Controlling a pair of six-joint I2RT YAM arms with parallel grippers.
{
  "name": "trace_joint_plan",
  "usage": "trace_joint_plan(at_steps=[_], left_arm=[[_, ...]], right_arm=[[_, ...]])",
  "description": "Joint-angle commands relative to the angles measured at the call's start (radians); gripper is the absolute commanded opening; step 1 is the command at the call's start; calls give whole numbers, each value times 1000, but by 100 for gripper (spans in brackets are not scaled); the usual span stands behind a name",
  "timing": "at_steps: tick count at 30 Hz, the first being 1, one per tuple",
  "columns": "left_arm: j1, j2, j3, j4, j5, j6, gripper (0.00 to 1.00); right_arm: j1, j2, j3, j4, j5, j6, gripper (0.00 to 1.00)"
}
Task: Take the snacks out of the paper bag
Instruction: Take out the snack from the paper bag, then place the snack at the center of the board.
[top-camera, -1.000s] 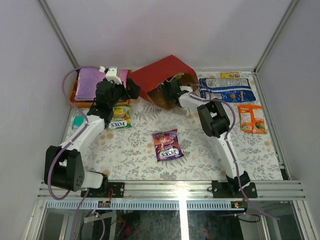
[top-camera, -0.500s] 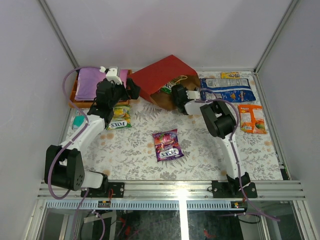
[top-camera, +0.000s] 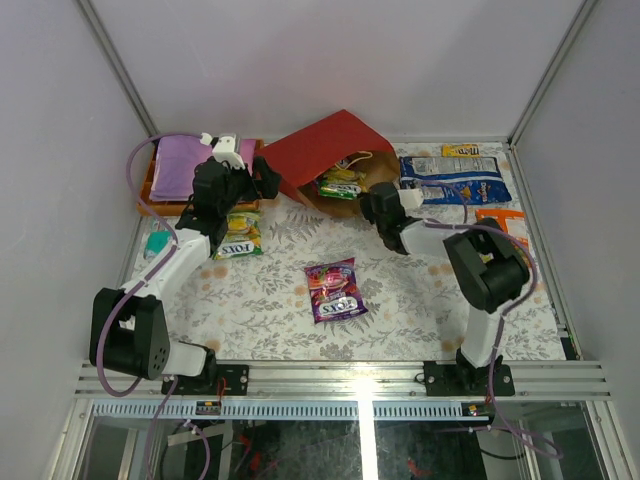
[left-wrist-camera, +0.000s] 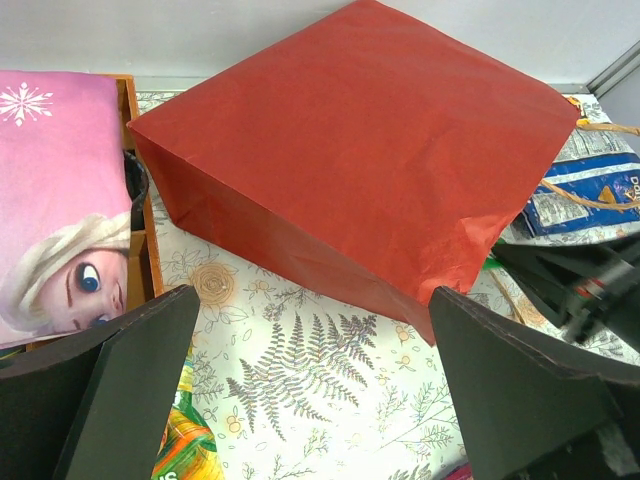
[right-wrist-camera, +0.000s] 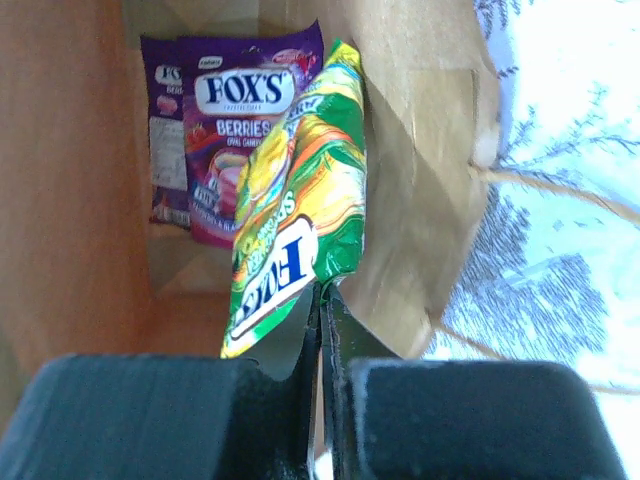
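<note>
Purple Fox's bag (top-camera: 335, 290) lies loose dead centre. Right claw (right-wrist-camera: 320, 300) is pinching the corner of a green/yellow Fox's packet (right-wrist-camera: 295, 200) at the mouth of the paper bag (top-camera: 320, 145), roughly 12 o'clock. Another purple packet (right-wrist-camera: 235, 130) sits deeper inside. Left claw (left-wrist-camera: 315, 380) is spread wide at 10 o'clock, facing the bag's red side.

left claw (left-wrist-camera: 312, 320) spread wide | paper bag (left-wrist-camera: 370, 150) — lying flat ahead
</note>
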Motion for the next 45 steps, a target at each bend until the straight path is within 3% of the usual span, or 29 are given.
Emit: trace_joint_plan(at_steps=[1, 8, 16, 21, 29, 34, 40, 45], left_arm=[[6, -15, 19, 21, -17, 12, 100], [6, -34, 8, 24, -15, 12, 100], [6, -28, 10, 25, -7, 9, 100], [6, -25, 11, 25, -3, 7, 100], [6, -8, 20, 22, 7, 1, 100], [6, 0, 24, 23, 13, -2, 100], [6, -7, 26, 14, 15, -1, 100], [5, -34, 22, 6, -6, -10, 100]], right_arm=[[14, -194, -150, 108, -29, -48, 0], [-3, -489, -332, 40, -42, -178, 0], [-51, -869, -538, -273, 18, -299, 0], [-57, -1013, -641, -453, 17, -302, 0], [-57, -1127, -756, -661, -71, -281, 0], [-57, -1147, -759, -714, -107, -380, 0], [-56, -1140, -647, -667, -150, -531, 0], [-57, -1085, -455, -636, -64, -631, 0]])
